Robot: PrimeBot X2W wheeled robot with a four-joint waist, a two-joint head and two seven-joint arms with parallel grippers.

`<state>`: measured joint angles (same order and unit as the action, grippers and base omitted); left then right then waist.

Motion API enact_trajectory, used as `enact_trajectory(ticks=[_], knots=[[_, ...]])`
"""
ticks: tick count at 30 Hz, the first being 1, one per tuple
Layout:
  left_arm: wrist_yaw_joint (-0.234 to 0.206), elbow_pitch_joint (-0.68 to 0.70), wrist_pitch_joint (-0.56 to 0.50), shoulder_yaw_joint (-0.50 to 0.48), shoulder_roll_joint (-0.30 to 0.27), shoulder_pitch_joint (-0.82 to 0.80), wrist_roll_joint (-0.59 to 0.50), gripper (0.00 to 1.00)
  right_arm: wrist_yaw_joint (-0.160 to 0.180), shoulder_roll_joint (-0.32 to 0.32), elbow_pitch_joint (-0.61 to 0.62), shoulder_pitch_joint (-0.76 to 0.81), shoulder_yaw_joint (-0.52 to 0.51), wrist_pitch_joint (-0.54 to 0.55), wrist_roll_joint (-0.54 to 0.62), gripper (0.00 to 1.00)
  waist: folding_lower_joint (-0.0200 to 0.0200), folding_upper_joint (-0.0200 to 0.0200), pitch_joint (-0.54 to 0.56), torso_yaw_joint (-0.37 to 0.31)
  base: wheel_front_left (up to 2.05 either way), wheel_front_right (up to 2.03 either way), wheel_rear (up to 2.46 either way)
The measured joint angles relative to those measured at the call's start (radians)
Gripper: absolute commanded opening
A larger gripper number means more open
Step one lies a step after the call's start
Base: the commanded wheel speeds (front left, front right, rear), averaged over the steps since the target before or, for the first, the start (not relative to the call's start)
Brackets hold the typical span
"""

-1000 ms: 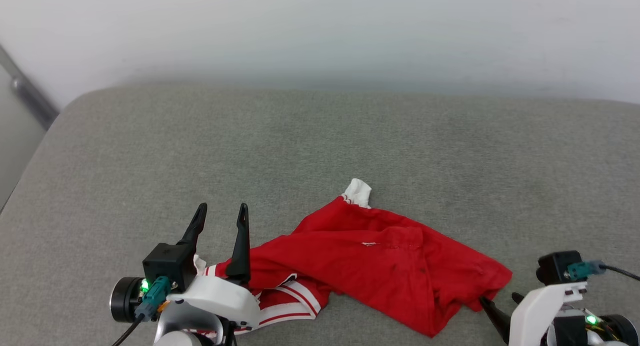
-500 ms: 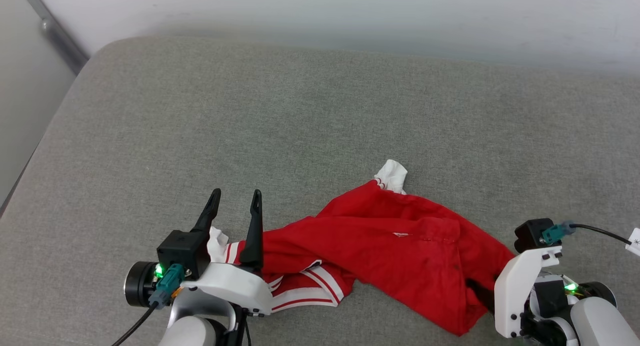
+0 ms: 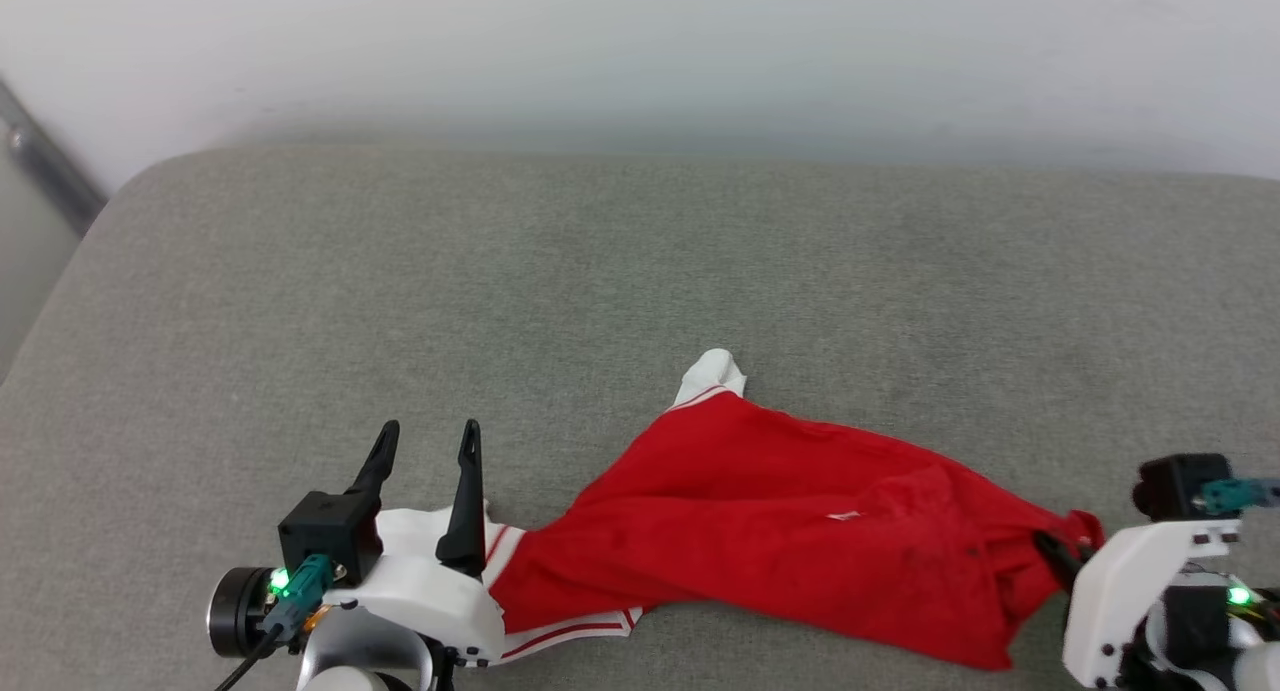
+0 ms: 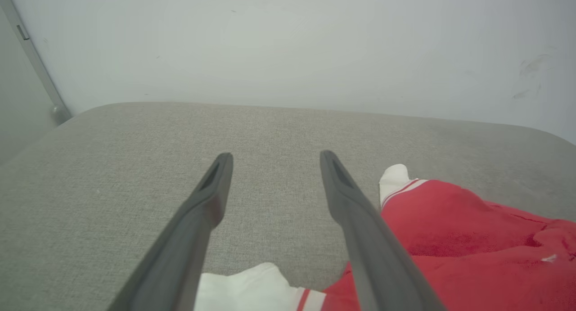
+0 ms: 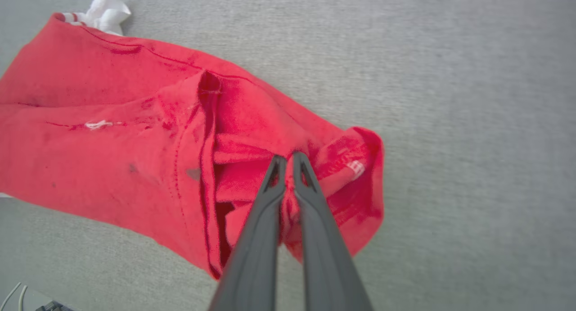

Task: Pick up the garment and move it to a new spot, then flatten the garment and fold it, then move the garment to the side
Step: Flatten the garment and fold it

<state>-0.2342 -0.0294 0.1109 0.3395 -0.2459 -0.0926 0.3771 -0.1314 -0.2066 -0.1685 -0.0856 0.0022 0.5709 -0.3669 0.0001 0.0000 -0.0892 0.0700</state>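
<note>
The red garment (image 3: pixel 800 531) lies stretched across the near part of the grey cushion (image 3: pixel 600 271), one white sleeve end (image 3: pixel 712 371) poking out at its far side. A white sleeve with striped trim (image 3: pixel 500 546) lies by my left gripper. My right gripper (image 5: pixel 288 160) is shut on a bunched red fold at the garment's right end (image 3: pixel 1075 536), lifting it slightly. My left gripper (image 3: pixel 425 441) stands open over the cushion at the garment's left end, nothing between its fingers (image 4: pixel 211 189). The red fabric (image 4: pixel 450 239) lies just right of the left gripper's fingers.
A pale wall (image 3: pixel 640 51) rises behind the cushion. A grey metal rail (image 3: pixel 45 171) runs down at the far left. Bare cushion stretches beyond and to both sides of the garment.
My right gripper has closed on the garment's right end and pulled it rightward, stretching the fabric out. The head camera has shifted between frames. The left gripper stays open.
</note>
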Motion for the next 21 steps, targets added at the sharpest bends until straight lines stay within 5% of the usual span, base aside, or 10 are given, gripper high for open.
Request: enact_trajectory(ticks=[10,12,21], knots=[[-0.014,0.021,-0.03,-0.001,-0.018,0.046,0.014,1.0,0.0,0.051,0.016,0.176,-0.308,0.004,0.088,0.0,0.0,0.0,0.044,-0.07,0.0,0.0,0.0],[-0.017,0.02,-0.034,-0.002,-0.021,0.05,0.016,1.0,0.0,0.076,-0.016,0.195,-0.323,-0.022,0.099,1.0,0.0,0.0,0.045,-0.073,0.0,0.0,0.0],[-0.026,0.012,-0.038,-0.014,-0.032,0.085,0.032,1.0,0.0,0.123,-0.001,0.167,-0.289,-0.314,0.084,1.0,0.0,0.0,0.077,-0.083,0.0,0.0,0.0]])
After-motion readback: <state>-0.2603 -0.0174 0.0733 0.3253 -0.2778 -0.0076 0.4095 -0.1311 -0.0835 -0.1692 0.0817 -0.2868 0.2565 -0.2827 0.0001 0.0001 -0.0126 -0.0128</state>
